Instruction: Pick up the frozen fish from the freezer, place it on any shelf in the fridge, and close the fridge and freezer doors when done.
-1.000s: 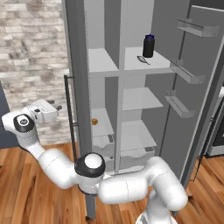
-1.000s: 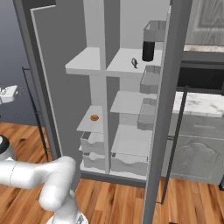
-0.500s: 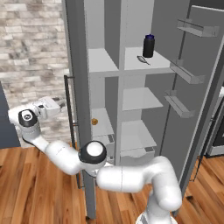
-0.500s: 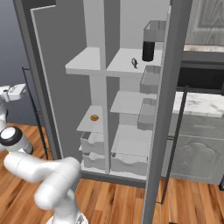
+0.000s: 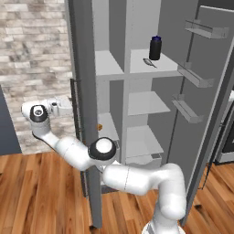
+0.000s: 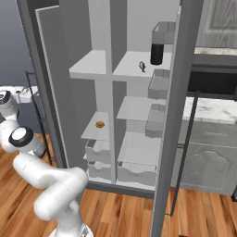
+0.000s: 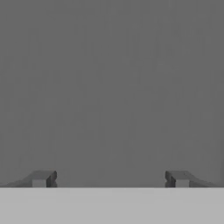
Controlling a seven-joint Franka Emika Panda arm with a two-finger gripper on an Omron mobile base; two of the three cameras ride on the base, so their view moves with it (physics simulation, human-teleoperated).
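Observation:
The frozen fish (image 5: 149, 62) (image 6: 142, 66) lies on the upper shelf (image 5: 157, 69) of the fridge, just beside a dark bottle (image 5: 156, 48) (image 6: 157, 53). Both doors stand open. The freezer door (image 5: 83, 91) (image 6: 55, 83) shows edge-on, its thin handle (image 5: 75, 109) (image 6: 35, 109) on the outer face. My gripper (image 5: 69, 107) (image 6: 33, 94) (image 7: 110, 179) is open right up against that outer face, close to the handle, with nothing between its fingertips (image 7: 43, 178). In the hand view the plain dark grey panel (image 7: 112, 87) lies close ahead.
The fridge door (image 5: 205, 105) (image 6: 173, 115) swings out on the right with rack bins (image 5: 192, 75) and a long handle (image 6: 183, 152). A small orange item (image 5: 99, 126) (image 6: 99, 124) sits on a freezer shelf. A brick wall (image 5: 36, 50) stands to the left, and counter cabinets (image 6: 213, 148) to the right.
My hand has swung to the right, from out by the brick wall up to the freezer door's outer face near its handle. The fish, bottle and fridge door have not moved, but the freezer door has begun to swing closed slightly.

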